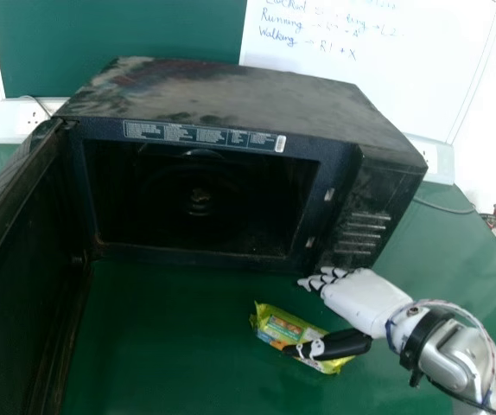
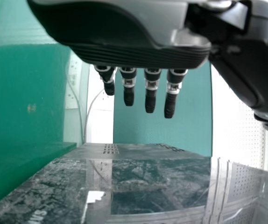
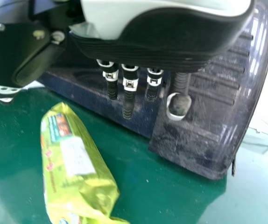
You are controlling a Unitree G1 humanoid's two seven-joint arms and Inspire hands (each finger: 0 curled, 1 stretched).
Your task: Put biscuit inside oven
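Green counter [image 1: 170,346] supports the oven [image 1: 231,95]; a green board [image 1: 127,35] and a whiteboard [image 1: 421,78] stand behind it. Counter edge, far right of the head view: runs obliquely past the oven's right side. White socket boxes [image 1: 22,121] sit near both rear sides of the oven.

Oven door [image 1: 23,285]: swung open at the left, its face forming the left boundary of the working area. Cavity [image 1: 231,225]: faces forward, bounded at the right by the vented front panel [image 1: 369,229]. Lateral room for moving extends over the counter between the door and the biscuit packet [image 1: 287,327].

Biscuit packet: lies on the counter, outside the oven, in front of the right part of the opening. Orientation is oblique, left end nearer the oven's front edge. A strip of counter separates packet and oven.

Right hand [image 1: 365,298]: open, positioned beside the packet with fingers extended toward the oven's lower front edge. Its thumb [image 1: 330,346] overlaps the packet in the head view; in the right wrist view the thumb tip is apart from it.

Left hand [image 2: 138,51]: open, fingers straight, above a glossy dark surface [image 2: 157,186].
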